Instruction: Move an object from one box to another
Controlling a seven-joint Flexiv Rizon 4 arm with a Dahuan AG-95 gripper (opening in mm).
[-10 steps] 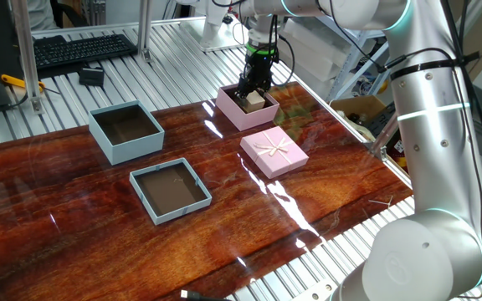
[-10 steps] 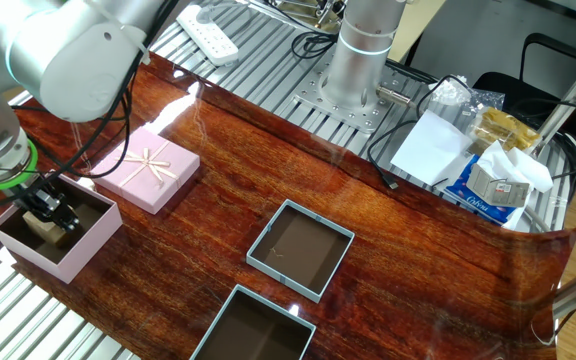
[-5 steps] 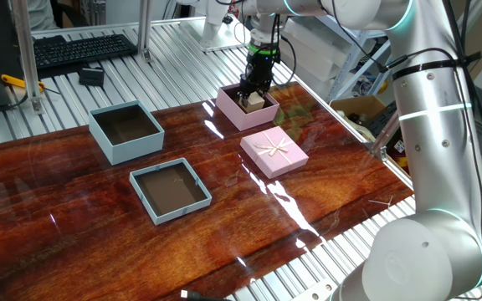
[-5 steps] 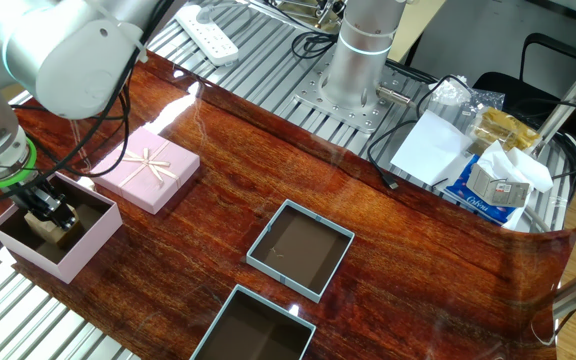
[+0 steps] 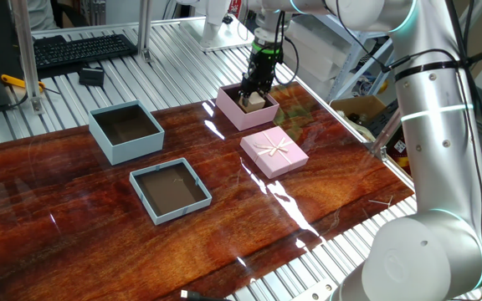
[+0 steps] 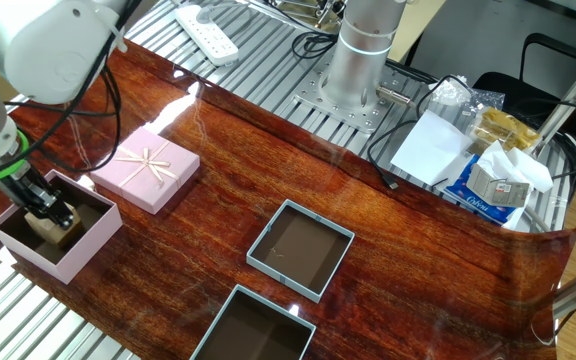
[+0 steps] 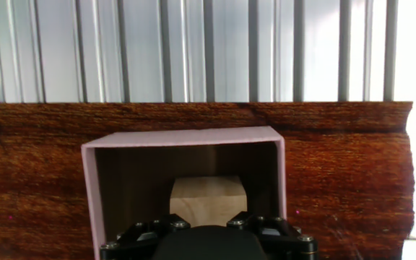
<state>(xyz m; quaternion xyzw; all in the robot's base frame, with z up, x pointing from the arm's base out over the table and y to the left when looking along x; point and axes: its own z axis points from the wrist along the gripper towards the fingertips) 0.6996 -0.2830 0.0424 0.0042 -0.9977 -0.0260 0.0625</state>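
Note:
The pink box (image 5: 228, 109) stands at the table's far end; it also shows in the other fixed view (image 6: 80, 250) and in the hand view (image 7: 89, 189). The small tan wooden cube (image 5: 258, 102) sits inside it on the dark floor, seen too in the other fixed view (image 6: 60, 231) and the hand view (image 7: 208, 195). My gripper (image 5: 248, 90) reaches down into the pink box, tilted, with its fingers either side of the cube and shut on it (image 6: 48, 214). The tall blue-grey box (image 5: 107, 144) stands far to the left, empty, and shows in the other fixed view (image 6: 268, 304).
A shallower blue-grey tray (image 5: 145, 201) lies nearer the front. The flat pink lid with a bow (image 5: 274, 154) lies just in front of the pink box. A keyboard (image 5: 82, 47) is on the slatted bench behind. Paper and packets (image 6: 483, 165) lie off the table's side.
The arm above the pink box has tilted a little. The fingers stay down in the box on the cube.

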